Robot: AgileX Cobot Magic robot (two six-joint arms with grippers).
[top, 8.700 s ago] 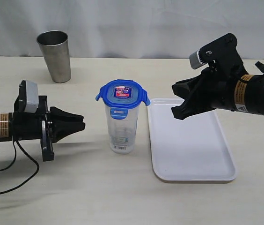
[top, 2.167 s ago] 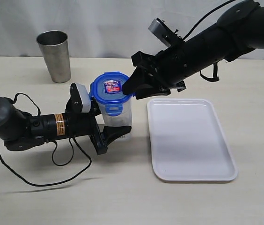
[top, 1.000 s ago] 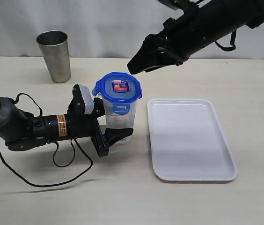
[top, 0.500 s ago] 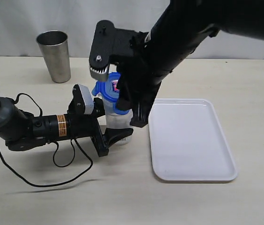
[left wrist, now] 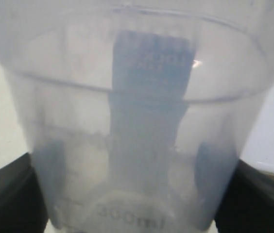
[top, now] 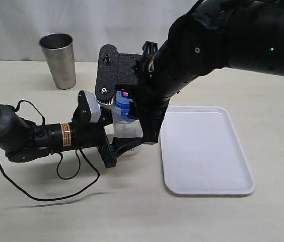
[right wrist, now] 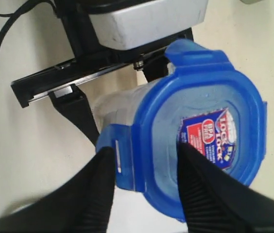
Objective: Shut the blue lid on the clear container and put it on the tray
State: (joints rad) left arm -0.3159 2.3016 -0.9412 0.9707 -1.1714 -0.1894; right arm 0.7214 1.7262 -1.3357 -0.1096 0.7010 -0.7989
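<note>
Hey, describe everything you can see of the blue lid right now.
The blue lid is bright blue plastic, roundish, with snap flaps jutting from its rim and a red-and-blue sticker on top. It sits on the mouth of the upright clear container. The right claw is over it, fingers apart astride one side flap; whether they touch it is unclear.

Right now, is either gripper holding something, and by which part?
The left gripper holds the clear container by its lower body. The right gripper straddles one edge of the blue lid; whether it grips cannot be told.
</note>
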